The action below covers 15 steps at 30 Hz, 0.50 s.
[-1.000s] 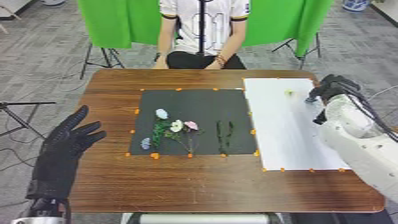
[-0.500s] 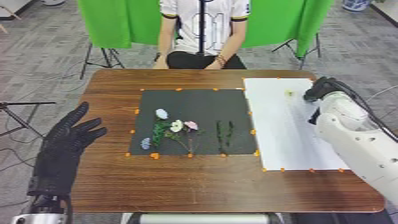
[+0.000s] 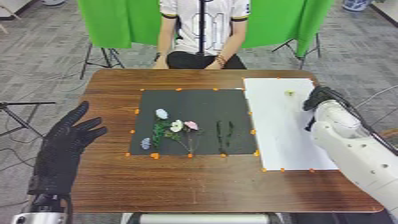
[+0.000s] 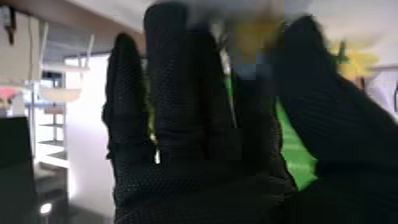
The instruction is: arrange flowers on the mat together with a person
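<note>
Black right hand (image 3: 325, 96) has eased leftward and nearer robot, over edge of white sheet (image 3: 289, 137); fingers straight, thumb apart, any hold unclear. Small pale bloom (image 3: 290, 93) just beyond, to its left. Flowers (image 3: 177, 126) on dark mat (image 3: 200, 102), farther left, unmoved: arrangement seemingly no further along.

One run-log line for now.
left hand: open, left of mat | right hand: at right edge of sheet | mat: flowers, green stems | sheet: yellowish bloom

In the right wrist view, the yellow shape (image 4: 358, 61) beyond the right hand (image 3: 325, 99) is too blurred to name
</note>
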{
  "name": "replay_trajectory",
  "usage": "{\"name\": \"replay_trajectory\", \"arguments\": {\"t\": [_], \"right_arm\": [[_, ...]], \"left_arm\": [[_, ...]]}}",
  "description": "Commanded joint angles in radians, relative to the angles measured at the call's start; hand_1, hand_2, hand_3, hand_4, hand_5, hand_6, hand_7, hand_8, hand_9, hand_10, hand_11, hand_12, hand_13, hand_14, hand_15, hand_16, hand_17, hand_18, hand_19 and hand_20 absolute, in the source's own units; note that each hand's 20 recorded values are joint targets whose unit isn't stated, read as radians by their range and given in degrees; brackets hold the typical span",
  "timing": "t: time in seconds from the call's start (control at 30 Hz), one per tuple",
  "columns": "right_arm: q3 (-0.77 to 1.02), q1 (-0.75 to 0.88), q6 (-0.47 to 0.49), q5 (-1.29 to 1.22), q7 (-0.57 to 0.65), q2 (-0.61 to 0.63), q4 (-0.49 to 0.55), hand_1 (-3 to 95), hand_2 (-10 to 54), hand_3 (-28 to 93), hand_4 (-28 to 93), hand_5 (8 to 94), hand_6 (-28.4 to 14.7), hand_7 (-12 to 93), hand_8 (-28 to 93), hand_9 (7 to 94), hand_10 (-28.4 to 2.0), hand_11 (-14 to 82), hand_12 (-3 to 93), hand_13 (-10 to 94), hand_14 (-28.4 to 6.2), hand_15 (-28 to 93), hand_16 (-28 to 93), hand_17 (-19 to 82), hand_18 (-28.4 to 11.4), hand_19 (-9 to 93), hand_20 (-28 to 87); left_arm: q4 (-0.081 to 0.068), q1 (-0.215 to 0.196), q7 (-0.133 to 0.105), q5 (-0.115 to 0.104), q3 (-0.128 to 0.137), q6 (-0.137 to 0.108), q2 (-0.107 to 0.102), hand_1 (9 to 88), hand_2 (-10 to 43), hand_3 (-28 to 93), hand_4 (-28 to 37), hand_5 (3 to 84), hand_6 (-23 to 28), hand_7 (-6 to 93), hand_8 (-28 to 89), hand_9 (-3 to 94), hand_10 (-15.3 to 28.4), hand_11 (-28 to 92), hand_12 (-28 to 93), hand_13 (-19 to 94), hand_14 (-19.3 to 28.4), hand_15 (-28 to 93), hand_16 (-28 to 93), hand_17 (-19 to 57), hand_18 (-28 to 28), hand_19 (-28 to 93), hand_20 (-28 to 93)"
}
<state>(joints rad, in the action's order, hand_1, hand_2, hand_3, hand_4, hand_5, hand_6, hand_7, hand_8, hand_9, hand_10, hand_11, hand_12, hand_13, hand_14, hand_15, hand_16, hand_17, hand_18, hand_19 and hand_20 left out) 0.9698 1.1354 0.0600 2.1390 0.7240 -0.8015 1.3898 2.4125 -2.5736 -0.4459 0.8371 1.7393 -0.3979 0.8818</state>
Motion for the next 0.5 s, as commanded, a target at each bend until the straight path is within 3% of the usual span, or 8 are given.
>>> {"name": "replay_trajectory", "arguments": {"t": [0.03,0.17,0.3,0.5], "right_arm": [[-0.042,0.047,-0.055,0.037,-0.006,0.001,-0.014,62.1,-9.5,60,-28,80.7,5.6,20,-1,89.1,-5.6,7.3,31.9,81,-0.2,35,32,42,-12.6,71,5],[-0.024,0.074,-0.121,0.049,-0.007,0.004,0.012,63.5,-9.5,60,-28,83.3,5.4,20,0,92.6,-4.3,9.3,34.2,85,-0.1,36,32,46,-10.7,72,4],[0.000,0.098,-0.198,0.045,-0.015,0.016,0.103,63.3,-9.5,60,-28,83.6,5.2,20,1,93.1,-4.1,9.5,34.6,86,0.2,37,32,46,-10.7,73,3],[-0.007,0.074,-0.217,-0.008,-0.083,0.011,0.258,62.3,-9.5,62,-28,83.5,5.0,20,1,93.4,-4.1,9.7,35.5,85,0.4,38,32,45,-11.3,75,3]], "left_arm": [[-0.004,-0.007,0.016,0.007,0.000,0.017,0.011,17.4,1.2,78,-28.3,29.5,4.0,15.8,-11,32.6,18.3,24,11,24,26.5,50,-8,-9.4,24.4,48,15],[-0.003,-0.010,0.019,0.009,0.000,0.017,0.014,17.5,1.2,78,-28.3,29.6,4.0,15.9,-11,32.6,18.3,23,11,24,26.5,50,-8,-9.4,24.4,48,15],[0.000,-0.013,0.026,0.009,0.011,0.020,0.011,17.4,1.1,78,-28.3,29.6,4.1,15.8,-11,32.7,18.4,24,11,24,26.6,50,-8,-9.4,24.3,48,15],[0.000,-0.009,0.029,0.010,0.017,0.021,0.010,17.6,1.1,78,-28.3,29.7,4.1,15.8,-11,32.6,18.3,24,11,24,26.5,50,-8,-9.3,24.2,48,15]]}}
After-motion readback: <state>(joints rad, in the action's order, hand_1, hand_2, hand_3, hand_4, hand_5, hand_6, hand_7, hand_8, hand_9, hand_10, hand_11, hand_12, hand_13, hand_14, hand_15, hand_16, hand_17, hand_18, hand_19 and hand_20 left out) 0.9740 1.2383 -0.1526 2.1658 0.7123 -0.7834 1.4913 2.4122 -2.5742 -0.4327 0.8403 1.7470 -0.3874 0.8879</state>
